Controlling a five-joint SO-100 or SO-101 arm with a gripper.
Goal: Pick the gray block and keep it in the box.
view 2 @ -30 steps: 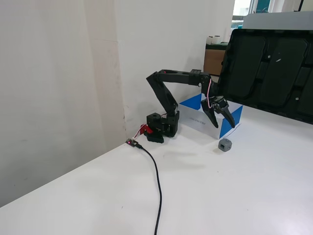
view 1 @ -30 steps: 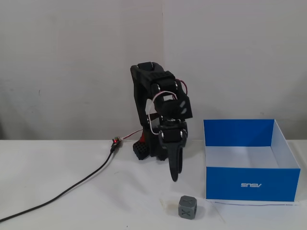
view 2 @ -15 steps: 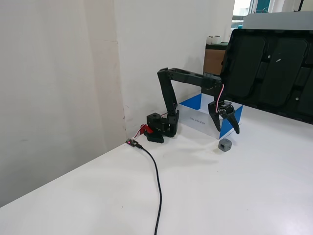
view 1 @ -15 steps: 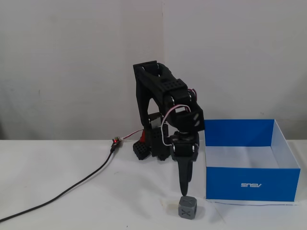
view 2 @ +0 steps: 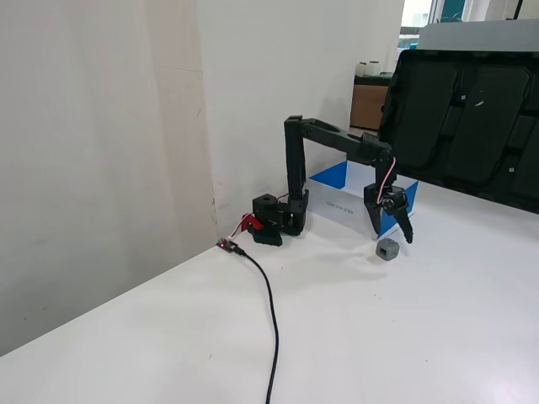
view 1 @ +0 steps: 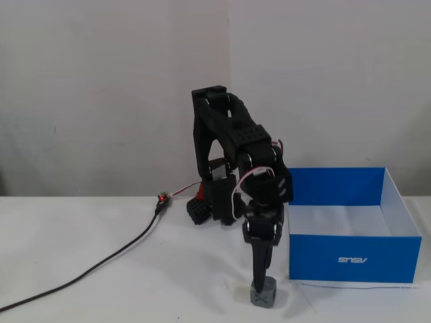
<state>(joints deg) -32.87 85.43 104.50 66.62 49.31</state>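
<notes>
The gray block is a small dark cube on the white table, just left of the box's front corner; it also shows in the other fixed view. The blue box has a white inside and stands to the right; its side wall sits behind the arm. My gripper points straight down, with its tips at the block's top. Seen from the side, the gripper is open, one finger on each side just above the block. Nothing is held.
A black cable runs from a small connector across the left of the table toward the front; it shows again in the other fixed view. A large black panel leans behind the box. The arm's base stands by the wall.
The arm has stretched forward and lowered. The open gripper went from hanging behind and left of the block to straddling it from just above. The block has not moved.
</notes>
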